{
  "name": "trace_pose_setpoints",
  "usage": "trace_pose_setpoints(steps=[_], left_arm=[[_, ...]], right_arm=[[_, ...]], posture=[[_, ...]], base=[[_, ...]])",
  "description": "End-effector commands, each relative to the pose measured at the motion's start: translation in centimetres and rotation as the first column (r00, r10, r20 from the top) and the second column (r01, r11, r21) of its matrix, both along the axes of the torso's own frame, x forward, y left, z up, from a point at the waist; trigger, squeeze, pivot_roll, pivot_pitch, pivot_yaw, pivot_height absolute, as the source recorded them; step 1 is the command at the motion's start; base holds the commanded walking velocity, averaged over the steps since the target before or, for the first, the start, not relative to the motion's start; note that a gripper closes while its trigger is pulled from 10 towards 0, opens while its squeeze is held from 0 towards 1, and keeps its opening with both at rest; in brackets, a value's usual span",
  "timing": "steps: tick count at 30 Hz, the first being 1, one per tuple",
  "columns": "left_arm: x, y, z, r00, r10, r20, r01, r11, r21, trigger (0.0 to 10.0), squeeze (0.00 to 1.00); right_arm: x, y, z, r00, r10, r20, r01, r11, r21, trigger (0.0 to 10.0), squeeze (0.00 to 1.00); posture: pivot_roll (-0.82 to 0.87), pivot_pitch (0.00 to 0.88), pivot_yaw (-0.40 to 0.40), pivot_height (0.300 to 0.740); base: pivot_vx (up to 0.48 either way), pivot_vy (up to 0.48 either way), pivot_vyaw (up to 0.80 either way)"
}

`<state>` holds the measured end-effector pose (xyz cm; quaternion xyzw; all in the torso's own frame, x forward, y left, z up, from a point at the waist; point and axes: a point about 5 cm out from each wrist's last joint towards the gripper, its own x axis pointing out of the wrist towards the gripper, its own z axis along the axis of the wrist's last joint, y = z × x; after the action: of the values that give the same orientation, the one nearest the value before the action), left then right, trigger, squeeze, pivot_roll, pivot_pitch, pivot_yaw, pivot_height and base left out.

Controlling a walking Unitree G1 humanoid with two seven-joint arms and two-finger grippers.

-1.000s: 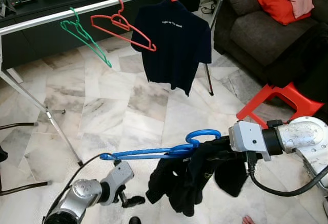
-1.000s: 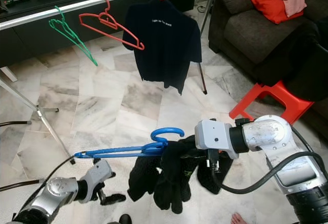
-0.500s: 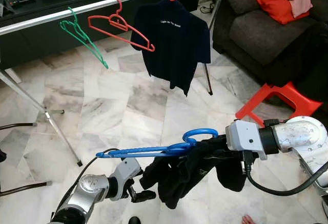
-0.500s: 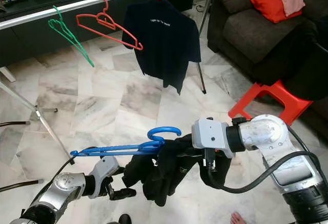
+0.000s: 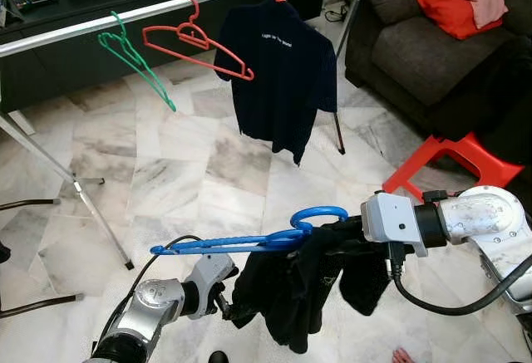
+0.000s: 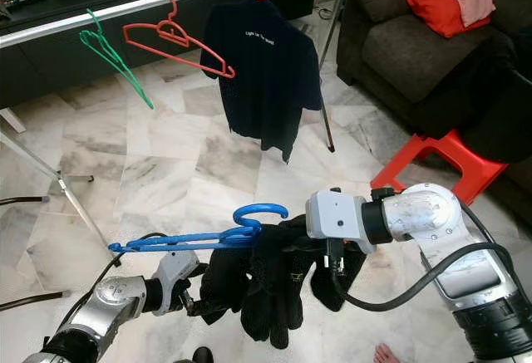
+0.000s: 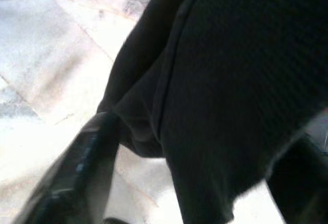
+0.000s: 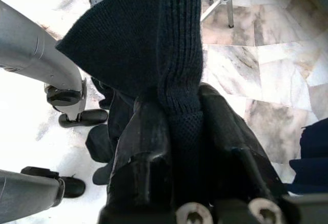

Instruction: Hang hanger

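A blue hanger (image 5: 241, 242) lies level in the air with a black garment (image 5: 291, 301) draped over it and hanging down. My right gripper (image 5: 339, 234) is shut on the garment just below the hanger's hook (image 5: 320, 213); the right wrist view shows dark knit cloth pinched between both fingers (image 8: 143, 131). My left gripper (image 5: 226, 296) is low, at the garment's lower left edge. It is open, with cloth hanging between its fingers (image 7: 77, 172). The silver clothes rail (image 5: 166, 4) runs across the far side, well above and beyond the blue hanger.
A green hanger (image 5: 137, 60), a red hanger (image 5: 199, 39) and a navy T-shirt (image 5: 283, 72) hang on the rail. A rack leg (image 5: 83, 197) slants down at the left. A red stool (image 5: 449, 164) and a dark sofa (image 5: 416, 47) stand at the right.
My left gripper has risen and moved right until it reaches the garment's lower edge. The garment has swung and now hangs straighter. The blue hanger has drifted slightly left.
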<state>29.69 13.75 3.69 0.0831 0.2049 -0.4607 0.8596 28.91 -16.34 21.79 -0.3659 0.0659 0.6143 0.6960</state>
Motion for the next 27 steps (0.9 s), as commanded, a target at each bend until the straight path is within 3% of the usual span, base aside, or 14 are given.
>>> trace_pose_setpoints(steps=[1, 27], left_arm=[[-0.4, -0.2, -0.5, 1.0, 0.0, -0.025, 0.0, 1.0, 0.001, 0.0, 0.0], [0.7, -0.8, 0.5, 0.997, 0.059, 0.041, -0.058, 0.998, -0.027, 0.0, 0.0]], right_arm=[[-0.3, 0.7, 1.1, 0.998, 0.036, 0.052, -0.037, 0.999, 0.015, 0.0, 0.0], [0.0, 0.9, 1.3, 0.998, 0.029, 0.063, -0.031, 0.999, 0.032, 0.0, 0.0]], posture=[[-0.11, 0.241, -0.017, 0.74], [-0.11, 0.213, -0.006, 0.74]], base=[[0.0, 0.0, 0.0], [0.0, 0.0, 0.0]])
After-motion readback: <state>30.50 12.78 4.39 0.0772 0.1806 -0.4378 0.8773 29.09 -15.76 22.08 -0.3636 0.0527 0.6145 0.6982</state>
